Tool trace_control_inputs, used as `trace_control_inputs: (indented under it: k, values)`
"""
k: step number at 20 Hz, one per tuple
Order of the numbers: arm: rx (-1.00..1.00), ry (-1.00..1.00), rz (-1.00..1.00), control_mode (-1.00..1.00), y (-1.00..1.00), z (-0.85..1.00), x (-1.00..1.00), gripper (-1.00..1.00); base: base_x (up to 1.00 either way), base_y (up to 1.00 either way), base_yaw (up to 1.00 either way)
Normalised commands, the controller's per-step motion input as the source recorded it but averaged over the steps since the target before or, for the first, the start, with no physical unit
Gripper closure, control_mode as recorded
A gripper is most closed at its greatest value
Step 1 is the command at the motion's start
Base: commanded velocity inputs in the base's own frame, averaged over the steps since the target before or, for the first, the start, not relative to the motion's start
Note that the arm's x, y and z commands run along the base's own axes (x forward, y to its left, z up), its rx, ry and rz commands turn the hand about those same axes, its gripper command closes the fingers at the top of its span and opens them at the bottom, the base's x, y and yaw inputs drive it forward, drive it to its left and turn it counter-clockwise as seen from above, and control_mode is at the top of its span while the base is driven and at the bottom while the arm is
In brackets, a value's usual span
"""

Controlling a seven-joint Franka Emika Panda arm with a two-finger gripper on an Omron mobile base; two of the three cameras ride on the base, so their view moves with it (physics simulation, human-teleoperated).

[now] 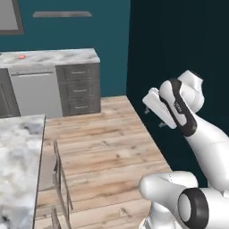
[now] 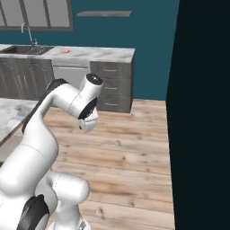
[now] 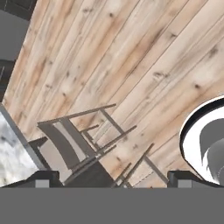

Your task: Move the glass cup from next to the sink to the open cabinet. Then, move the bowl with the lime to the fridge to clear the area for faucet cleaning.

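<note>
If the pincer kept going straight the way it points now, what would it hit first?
Probably the stool: the open pincer points down, and the stool's seat and metal legs sit right ahead of its tips, with the wood floor behind. Depth is hard to judge, so it might slip past the legs to the floor.

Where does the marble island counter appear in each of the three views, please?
Left base view: the marble island counter fills the lower left, with the stool at its right edge.
Right base view: the counter is a strip at the left edge, partly behind the arm.
Hand view: the counter is a pale corner at the lower left, beside the stool.
Shared landmark: the wooden floor.
</note>
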Motion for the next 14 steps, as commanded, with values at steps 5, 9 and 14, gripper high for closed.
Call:
trace_control_inputs:
  k: [5,9,14]
  values:
    - [0.0,0.0,0.0,1.0,0.0,0.0,0.0,-1.0,1.0,-0.4,0.26]
    - [0.0,0.0,0.0,1.0,0.0,0.0,0.0,-1.0,1.0,-0.44,0.27]
    - [0.0,0.0,0.0,1.0,0.0,0.0,0.0,-1.0,1.0,-0.29,0.26]
